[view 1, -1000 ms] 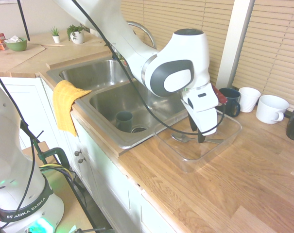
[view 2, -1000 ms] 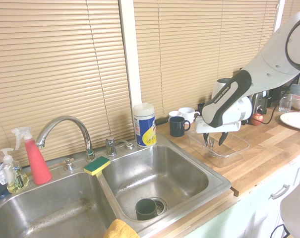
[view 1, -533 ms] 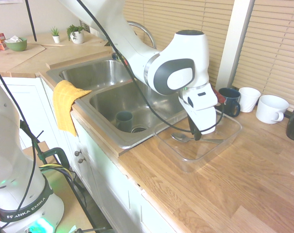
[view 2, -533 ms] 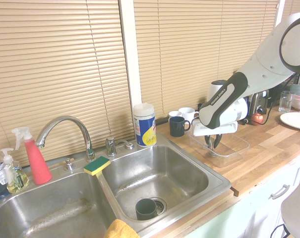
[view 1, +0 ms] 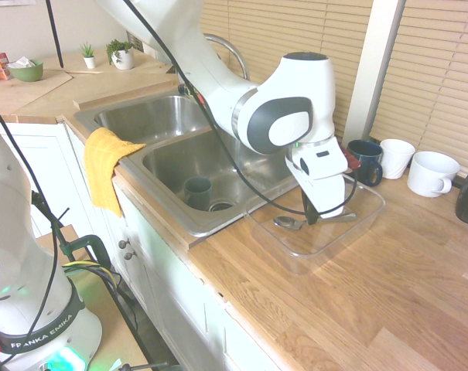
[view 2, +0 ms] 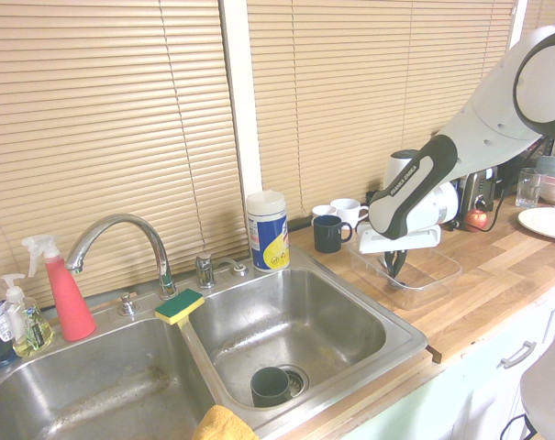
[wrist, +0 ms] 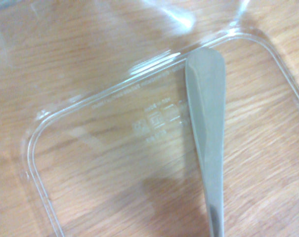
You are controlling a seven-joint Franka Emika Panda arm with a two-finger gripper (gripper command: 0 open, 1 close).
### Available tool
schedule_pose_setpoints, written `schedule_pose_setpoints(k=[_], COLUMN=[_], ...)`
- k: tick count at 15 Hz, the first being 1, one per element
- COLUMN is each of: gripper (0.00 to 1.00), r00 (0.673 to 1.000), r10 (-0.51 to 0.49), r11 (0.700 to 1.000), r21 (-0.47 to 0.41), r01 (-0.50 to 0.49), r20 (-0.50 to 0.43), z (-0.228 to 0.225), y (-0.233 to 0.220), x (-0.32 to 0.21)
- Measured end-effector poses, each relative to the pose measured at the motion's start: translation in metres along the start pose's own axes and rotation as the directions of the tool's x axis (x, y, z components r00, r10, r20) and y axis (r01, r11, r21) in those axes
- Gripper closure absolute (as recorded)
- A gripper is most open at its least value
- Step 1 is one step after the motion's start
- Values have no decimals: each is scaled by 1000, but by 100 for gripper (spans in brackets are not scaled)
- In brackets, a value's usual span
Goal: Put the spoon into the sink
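Observation:
The spoon (view 1: 289, 223) is small and silver and sits low inside a clear glass dish (view 1: 295, 259) on the wooden counter, right of the sink (view 1: 168, 158). My gripper (view 1: 311, 216) reaches down into the dish and is shut on the spoon's handle near its middle. The oval bowl sticks out towards the sink and the handle end towards the mugs. The wrist view shows the flat handle (wrist: 207, 113) over the dish bottom (wrist: 105, 148). In the second exterior view the gripper (view 2: 394, 268) stands in the dish (view 2: 435, 275) beside the sink's right basin (view 2: 327, 316); the spoon itself is too small to make out there.
A dark mug (view 1: 196, 192) stands by the drain of the basin nearest the dish. A yellow cloth (view 1: 106, 166) hangs over the sink's front edge. A navy mug (view 1: 367, 160) and white mugs (view 1: 432, 171) stand behind the dish. The faucet (view 2: 121, 238) and a sponge (view 2: 179, 306) sit at the back.
The fingers have gone from open astride the spoon's handle to shut on it. The spoon has tilted slightly in the dish. The arm has barely moved.

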State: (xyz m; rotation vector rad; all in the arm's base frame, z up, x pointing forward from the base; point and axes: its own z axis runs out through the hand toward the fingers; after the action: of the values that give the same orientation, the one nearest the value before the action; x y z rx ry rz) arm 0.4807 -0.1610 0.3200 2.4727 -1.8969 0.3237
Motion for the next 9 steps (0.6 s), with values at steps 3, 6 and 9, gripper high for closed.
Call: schedule_pose_setpoints(k=[3, 6, 9], gripper=[100, 100, 100], r00=[1000, 1000, 999], r10=[2, 24, 44], r11=[1000, 1000, 998], r21=[0, 7, 36], r01=[-2, -24, -44], r20=[-1, 2, 0], z=[0, 0, -10], y=[-1, 2, 10], x=[2, 8, 16])
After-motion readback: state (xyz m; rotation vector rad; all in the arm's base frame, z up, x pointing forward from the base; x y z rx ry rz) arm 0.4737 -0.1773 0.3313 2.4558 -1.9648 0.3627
